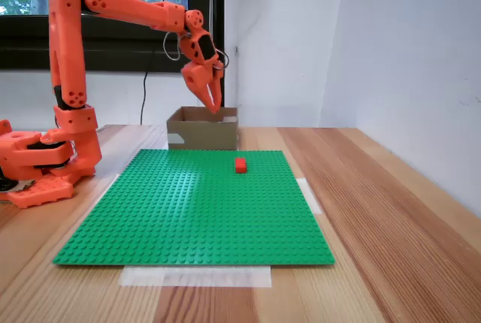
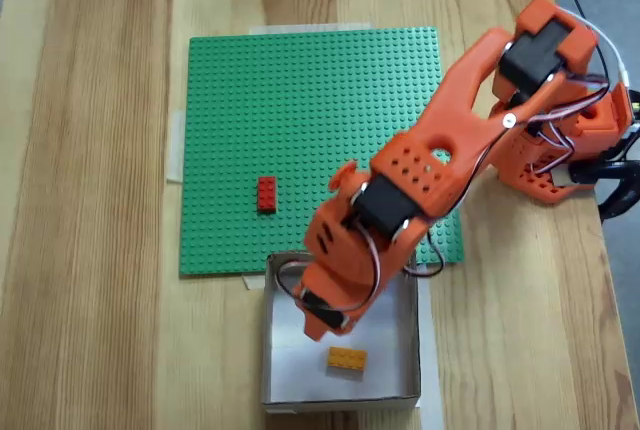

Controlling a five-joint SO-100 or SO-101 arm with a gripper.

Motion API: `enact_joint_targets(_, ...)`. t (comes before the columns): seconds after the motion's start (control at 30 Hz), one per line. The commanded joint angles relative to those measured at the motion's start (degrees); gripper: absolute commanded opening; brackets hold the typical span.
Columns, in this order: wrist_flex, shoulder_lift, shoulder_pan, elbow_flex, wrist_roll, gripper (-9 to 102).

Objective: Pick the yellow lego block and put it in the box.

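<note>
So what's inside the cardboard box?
The yellow lego block lies on the floor of the box, seen from above. The end effector hangs over the box and covers part of its floor there.

We find no writing, brand, number or sign that we can read in either fixed view. The box [image 1: 203, 129] carries a pale label patch on its front wall, but the patch is blank to our eyes, too small and washed out to yield any letters. The orange arm [image 2: 450, 140] bears no legible marking on its shell, and neither the green baseplate [image 1: 195, 203] nor the red brick [image 2: 266, 194] shows lettering that we can make out at this size.
</note>
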Motion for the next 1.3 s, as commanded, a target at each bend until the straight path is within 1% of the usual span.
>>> enact_joint_targets(0.0,-3.60,7.38,1.93,1.85,0.09,2)
enact_joint_targets(0.13,-5.63,13.62,5.10,5.27,1.32,1)
enact_joint_targets(0.23,-9.40,18.90,8.35,9.14,1.93,-1)
enact_joint_targets(0.63,-18.63,34.98,26.98,25.58,8.53,-1)
enact_joint_targets(0.87,-21.45,45.44,35.68,35.51,13.36,-1)
enact_joint_targets(1.0,-24.70,54.76,39.29,45.62,14.15,-1)
enact_joint_targets(1.03,-26.10,64.78,40.87,55.72,14.15,-1)
enact_joint_targets(1.27,-25.14,87.98,44.47,76.11,10.72,-1)
